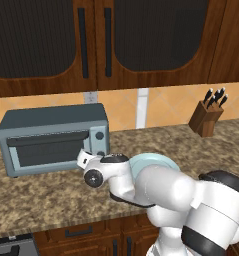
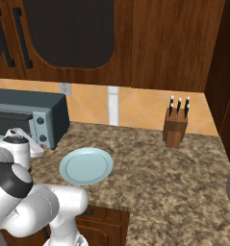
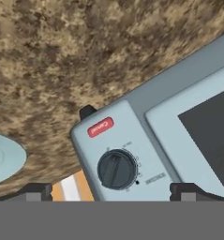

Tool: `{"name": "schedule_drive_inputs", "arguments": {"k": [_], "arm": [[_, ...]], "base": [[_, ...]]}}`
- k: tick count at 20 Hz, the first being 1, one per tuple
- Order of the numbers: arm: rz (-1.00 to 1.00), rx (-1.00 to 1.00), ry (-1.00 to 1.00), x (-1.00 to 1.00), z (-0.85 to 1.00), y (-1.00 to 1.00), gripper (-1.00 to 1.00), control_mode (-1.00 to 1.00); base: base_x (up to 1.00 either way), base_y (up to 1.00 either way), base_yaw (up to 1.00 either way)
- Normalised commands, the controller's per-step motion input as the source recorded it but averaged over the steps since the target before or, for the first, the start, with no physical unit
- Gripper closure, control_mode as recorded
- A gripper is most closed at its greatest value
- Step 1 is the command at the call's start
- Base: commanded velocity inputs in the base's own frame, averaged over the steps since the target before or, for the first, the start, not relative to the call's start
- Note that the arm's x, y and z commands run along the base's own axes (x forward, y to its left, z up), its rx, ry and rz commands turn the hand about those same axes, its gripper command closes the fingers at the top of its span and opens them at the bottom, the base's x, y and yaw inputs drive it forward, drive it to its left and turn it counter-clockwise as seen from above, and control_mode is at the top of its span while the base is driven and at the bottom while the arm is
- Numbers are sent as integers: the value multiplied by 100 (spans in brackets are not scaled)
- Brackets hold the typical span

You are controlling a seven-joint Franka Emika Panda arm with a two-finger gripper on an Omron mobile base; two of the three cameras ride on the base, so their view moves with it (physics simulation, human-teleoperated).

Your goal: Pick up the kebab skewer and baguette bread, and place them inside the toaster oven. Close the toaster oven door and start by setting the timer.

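Hand view: toaster oven (image 3: 132, 140) cut off right

A toaster oven (image 1: 53, 139) sits at the counter's (image 2: 174, 178) left, plate (image 2: 86, 166) before it, knife block (image 2: 175, 126) far right.

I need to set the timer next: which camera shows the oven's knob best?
The hand view: the dark round knob sits large between the open fingers. The left base view shows only a small knob on the side panel; the right base view shows tiny ones.
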Motion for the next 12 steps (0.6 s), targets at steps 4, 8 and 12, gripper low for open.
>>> {"name": "schedule_drive_inputs", "arguments": {"k": [4,8,12], "arm": [[0,0,-4,16,0,0,-100,-100],[0,0,-4,3,-5,-2,-100,-100],[0,0,-4,3,-1,-4,-100,-100]], "base": [[0,0,0],[0,0,0],[0,0,0]]}}
